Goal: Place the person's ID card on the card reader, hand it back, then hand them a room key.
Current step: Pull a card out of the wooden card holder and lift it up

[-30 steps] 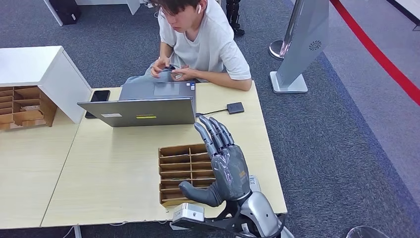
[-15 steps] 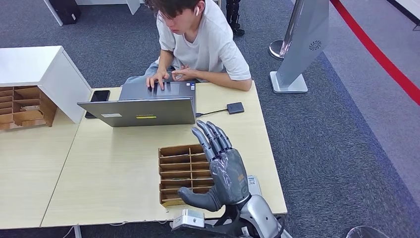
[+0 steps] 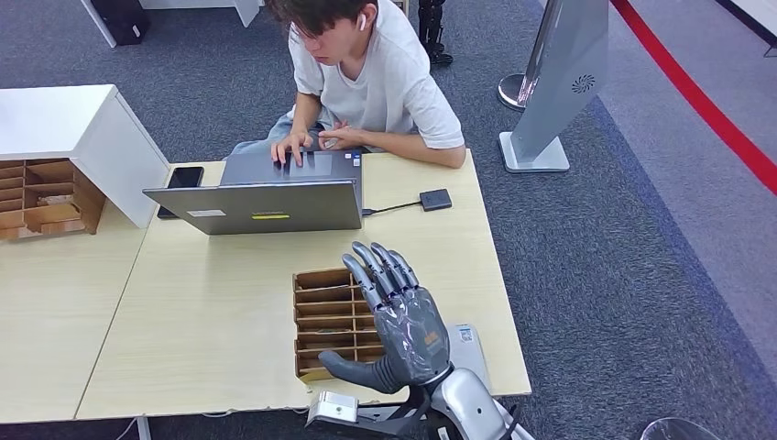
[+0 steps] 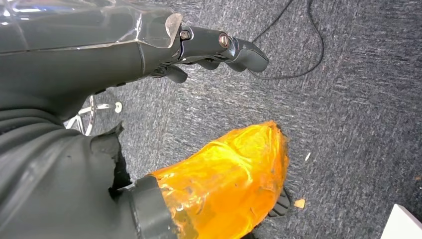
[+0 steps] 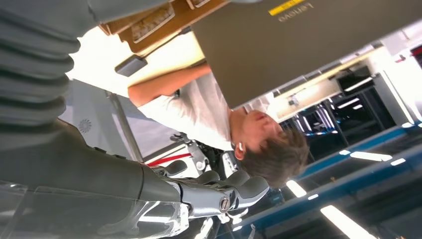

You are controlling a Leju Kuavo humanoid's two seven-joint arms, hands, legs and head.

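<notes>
My right hand (image 3: 399, 319) hovers over the wooden slotted box (image 3: 328, 316) near the table's front edge, palm forward, fingers raised and holding nothing. In the right wrist view the same hand (image 5: 219, 193) is bare too. The small black card reader (image 3: 435, 199) lies at the far right of the table, cabled to the laptop (image 3: 261, 203); it also shows as card reader (image 5: 130, 64). The person (image 3: 366, 78) sits behind the laptop with one hand on its keyboard. My left hand (image 4: 219, 47) hangs over the carpet, holding nothing.
A pale flat item with a blue mark (image 3: 467, 341) lies on the table beside my right wrist. A black phone (image 3: 181, 180) sits left of the laptop. A second wooden rack (image 3: 41, 197) and white cabinet (image 3: 87, 137) stand at the left. A grey sign stand (image 3: 554, 92) is behind.
My right hand has drawn back toward me and lower over the slotted box. The person's hand has dropped onto the laptop keyboard.
</notes>
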